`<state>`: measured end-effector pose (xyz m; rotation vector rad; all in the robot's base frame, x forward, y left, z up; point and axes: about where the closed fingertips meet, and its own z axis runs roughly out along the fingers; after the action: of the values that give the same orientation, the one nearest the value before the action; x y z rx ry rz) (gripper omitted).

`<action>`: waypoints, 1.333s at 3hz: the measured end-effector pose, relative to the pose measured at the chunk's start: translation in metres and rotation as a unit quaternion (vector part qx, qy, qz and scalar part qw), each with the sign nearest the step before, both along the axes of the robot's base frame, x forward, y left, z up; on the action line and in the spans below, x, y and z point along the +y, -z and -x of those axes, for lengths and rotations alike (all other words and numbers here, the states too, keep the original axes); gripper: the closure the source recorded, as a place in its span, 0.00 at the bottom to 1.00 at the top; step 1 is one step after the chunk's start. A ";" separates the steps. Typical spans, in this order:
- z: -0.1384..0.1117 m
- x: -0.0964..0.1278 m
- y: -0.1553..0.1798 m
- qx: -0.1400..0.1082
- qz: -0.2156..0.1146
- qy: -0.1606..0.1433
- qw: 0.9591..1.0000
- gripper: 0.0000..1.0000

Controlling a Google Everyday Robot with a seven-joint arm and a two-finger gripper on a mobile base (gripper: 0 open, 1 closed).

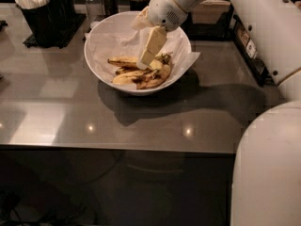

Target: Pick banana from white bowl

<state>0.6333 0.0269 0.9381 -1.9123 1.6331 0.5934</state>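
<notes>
End effector (142,64) inside bowl (90,55), tip low over fruit pile, at middle of banana (123,61). End effector is spread, not pressed together or pinching. Banana lies across back of pile on crumpled paper (184,58), greenish stem end to right. Blotched shorter bananas (151,79) just in front. Bowl on grey worktop (141,121); black holder (42,18) behind, left.
</notes>
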 end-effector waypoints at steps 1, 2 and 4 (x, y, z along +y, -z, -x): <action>-0.009 0.012 0.018 0.020 -0.009 -0.006 1.000 0.24; -0.016 0.018 0.032 0.035 -0.014 -0.005 0.999 0.31; -0.021 0.018 0.043 0.048 -0.014 0.001 0.999 0.29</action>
<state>0.6541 0.0446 0.8956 -1.8888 1.6760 0.7124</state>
